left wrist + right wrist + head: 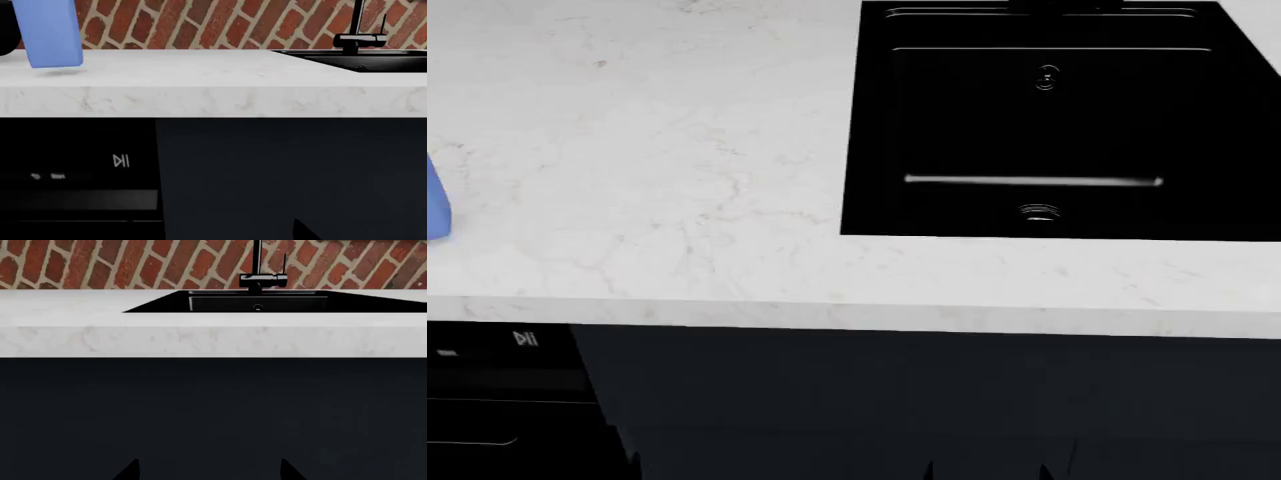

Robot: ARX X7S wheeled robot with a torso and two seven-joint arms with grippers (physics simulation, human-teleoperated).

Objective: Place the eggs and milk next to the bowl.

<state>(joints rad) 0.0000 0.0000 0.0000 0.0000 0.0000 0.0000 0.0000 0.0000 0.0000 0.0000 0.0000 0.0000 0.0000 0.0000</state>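
Note:
The milk (52,35) is a periwinkle-blue carton standing on the white counter (200,70); its top is cut off by the frame. In the head view only a blue sliver of the milk (434,208) shows at the left edge. A black rounded edge beside the carton may be the bowl (5,42). The eggs are out of view. Both grippers hang below the counter's front edge, facing the dark cabinet. My right gripper (208,471) is open and empty, its tips wide apart. Only one tip of my left gripper (213,232) shows, far off centre, with nothing held.
A black sink (1054,120) is set into the counter at the right, with a black tap (259,275) before a brick wall (133,265). A dishwasher panel (73,170) sits under the counter at the left. The counter's front lip (854,315) overhangs the cabinet fronts.

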